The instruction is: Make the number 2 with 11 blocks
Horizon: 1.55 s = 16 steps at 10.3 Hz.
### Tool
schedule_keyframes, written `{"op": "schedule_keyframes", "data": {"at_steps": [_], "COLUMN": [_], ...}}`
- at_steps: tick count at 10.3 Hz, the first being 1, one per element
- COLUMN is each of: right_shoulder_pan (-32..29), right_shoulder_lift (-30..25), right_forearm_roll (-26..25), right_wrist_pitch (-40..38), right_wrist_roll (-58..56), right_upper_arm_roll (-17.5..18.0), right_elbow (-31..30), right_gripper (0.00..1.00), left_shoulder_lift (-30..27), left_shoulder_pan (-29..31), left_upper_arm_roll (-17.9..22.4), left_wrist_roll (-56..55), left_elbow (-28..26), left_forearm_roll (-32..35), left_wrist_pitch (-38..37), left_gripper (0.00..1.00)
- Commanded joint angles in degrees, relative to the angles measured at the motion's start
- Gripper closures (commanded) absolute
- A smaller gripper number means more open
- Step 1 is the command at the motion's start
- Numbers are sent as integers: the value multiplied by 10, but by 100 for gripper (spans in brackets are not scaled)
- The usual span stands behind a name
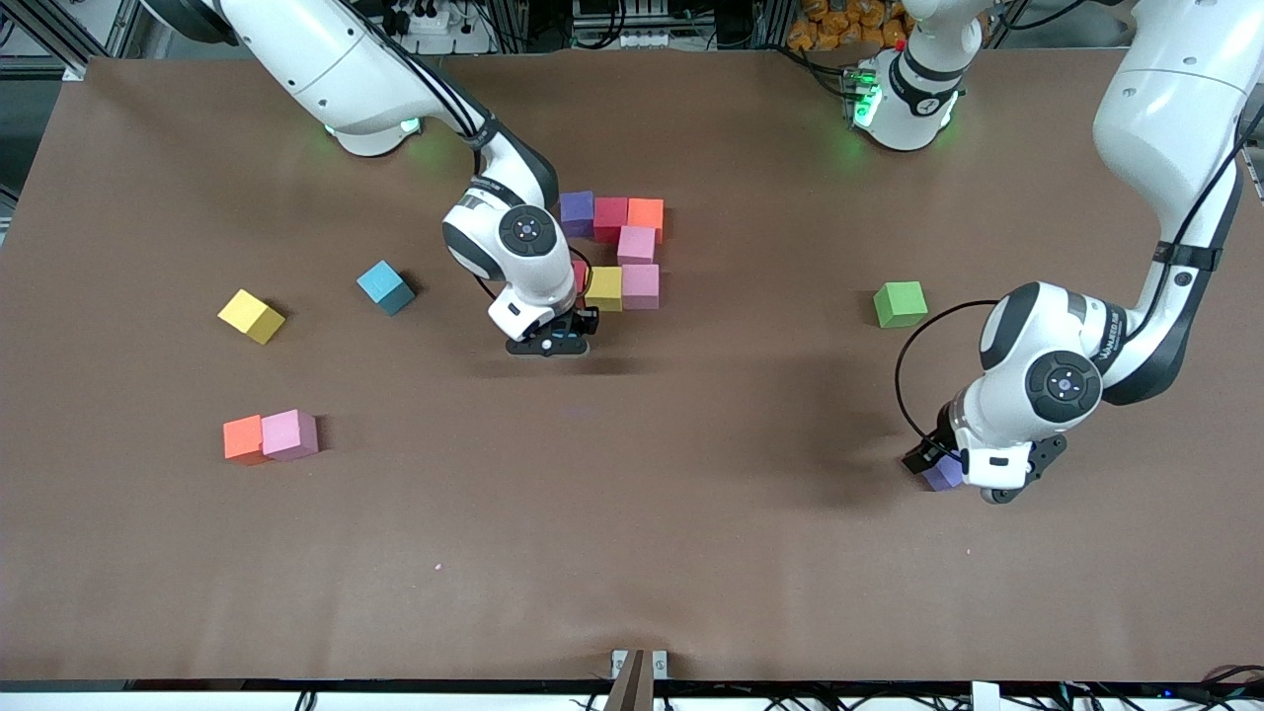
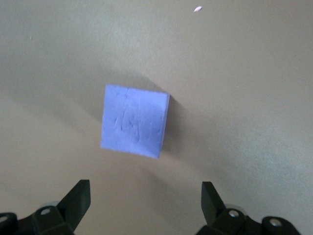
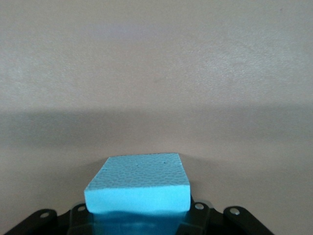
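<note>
A: Holding what, that right gripper?

B: It is clamped on a light blue block, low over the table just beside the unfinished number 2. I'd say it is there to add the next cube.

A: And the left gripper?

B: Spread wide and empty, it hangs over a purple block lying toward the left arm's end of the table, probably lining up for a pick.
</note>
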Motion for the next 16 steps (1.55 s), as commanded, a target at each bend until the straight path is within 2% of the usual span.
{"op": "schedule_keyframes", "data": {"at_steps": [1, 8, 10, 12, 16], "right_shoulder_pan": [8, 12, 12, 11, 12], "right_shoulder_lift": [8, 8, 8, 9, 11], "right_forearm_roll": [-21, -13, -12, 8, 10], "right_wrist_pitch": [-26, -24, -23, -22, -20], "right_wrist_roll": [12, 67, 72, 72, 75], "right_upper_arm_roll": [-15, -13, -12, -10, -4], "right_elbow": [-1, 2, 3, 4, 4], "right_gripper": [78, 78, 78, 78, 79], "left_shoulder_lift": [12, 24, -8, -31, -88], "left_shoulder_pan": [1, 4, 15, 17, 29], "left_upper_arm_roll": [6, 20, 20, 19, 16], "left_wrist_roll": [46, 66, 88, 85, 92], "left_elbow": [21, 23, 21, 22, 8], "left_forearm_roll": [13, 18, 19, 19, 17], "left_wrist_pitch": [-2, 31, 26, 0, -65], "left_gripper": [0, 0, 0, 0, 0]}}
